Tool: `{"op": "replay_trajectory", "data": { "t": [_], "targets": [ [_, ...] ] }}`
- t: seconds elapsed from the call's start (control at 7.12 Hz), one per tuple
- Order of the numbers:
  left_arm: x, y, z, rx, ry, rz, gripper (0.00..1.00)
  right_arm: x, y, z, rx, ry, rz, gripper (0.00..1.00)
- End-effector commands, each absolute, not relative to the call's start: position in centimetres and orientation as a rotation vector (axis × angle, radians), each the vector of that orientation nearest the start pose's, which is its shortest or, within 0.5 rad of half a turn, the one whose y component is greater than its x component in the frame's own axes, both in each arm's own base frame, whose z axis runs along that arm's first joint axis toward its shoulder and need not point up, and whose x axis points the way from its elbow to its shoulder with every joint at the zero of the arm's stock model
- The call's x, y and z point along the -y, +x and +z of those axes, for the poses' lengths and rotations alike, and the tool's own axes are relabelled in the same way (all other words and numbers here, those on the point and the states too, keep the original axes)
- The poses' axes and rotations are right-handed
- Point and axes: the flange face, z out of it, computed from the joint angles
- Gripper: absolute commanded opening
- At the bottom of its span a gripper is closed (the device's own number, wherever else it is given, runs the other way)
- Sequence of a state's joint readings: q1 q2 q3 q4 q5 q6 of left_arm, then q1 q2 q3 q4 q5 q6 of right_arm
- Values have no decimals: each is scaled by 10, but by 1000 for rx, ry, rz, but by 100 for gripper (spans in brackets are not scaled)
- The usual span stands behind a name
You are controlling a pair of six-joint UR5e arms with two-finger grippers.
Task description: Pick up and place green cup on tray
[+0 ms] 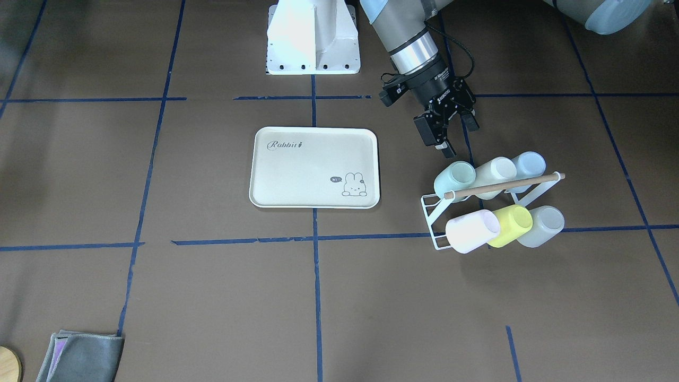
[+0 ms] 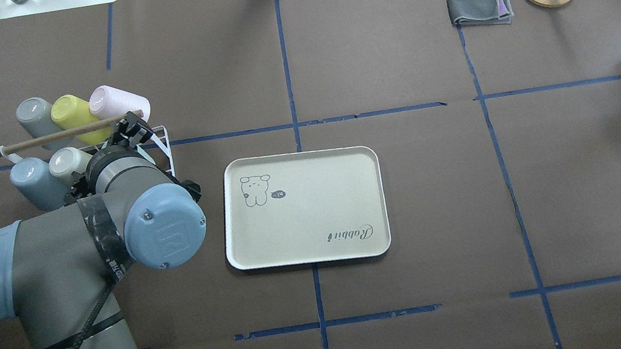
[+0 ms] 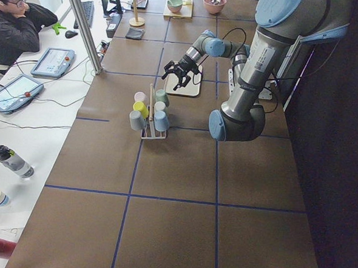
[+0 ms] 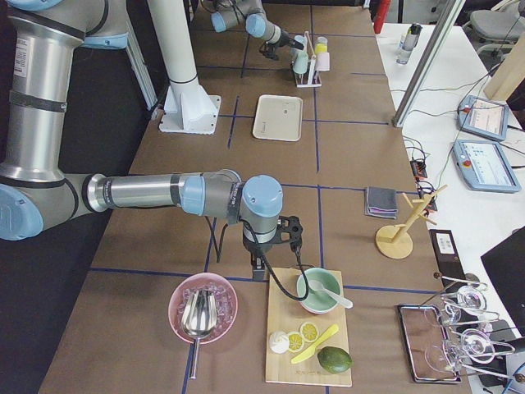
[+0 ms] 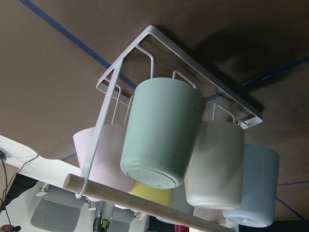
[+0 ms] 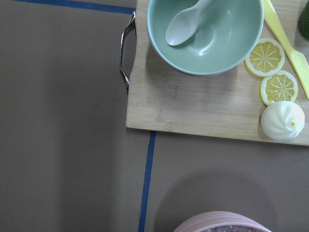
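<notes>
Green cup (image 1: 455, 179) sits tilted on the wire rack (image 1: 432, 218), apart from the tray (image 1: 297, 178); left gripper (image 1: 459, 139) hovers just beside it, jaws spread, empty. Approach step: next, straddle and clamp it

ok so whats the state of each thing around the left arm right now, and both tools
green cup, tilted on the cup rack, base toward the left tool, not gripped
tray, flat on the table, no cup on it
left tool, open, just short of the green cup, apart from it
cup rack, upright, six cups on it
right tool, open
</notes>
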State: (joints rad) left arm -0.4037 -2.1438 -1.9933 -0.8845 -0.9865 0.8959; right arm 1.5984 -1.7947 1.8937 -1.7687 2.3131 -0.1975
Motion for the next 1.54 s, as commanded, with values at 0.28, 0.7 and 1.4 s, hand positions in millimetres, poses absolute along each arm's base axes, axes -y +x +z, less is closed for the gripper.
{"op": "replay_trajectory", "data": {
  "t": [0.28,0.7,1.4],
  "targets": [
    [397,476,267,667,362,1926,100,385,77,625,749,-18,-122,100],
    [405,494,286,717,325,1932,100,385,77,626,749,-20,-122,100],
    [418,520,313,745,329,1923,100,385,77,629,748,-25,-121,100]
  ]
}}
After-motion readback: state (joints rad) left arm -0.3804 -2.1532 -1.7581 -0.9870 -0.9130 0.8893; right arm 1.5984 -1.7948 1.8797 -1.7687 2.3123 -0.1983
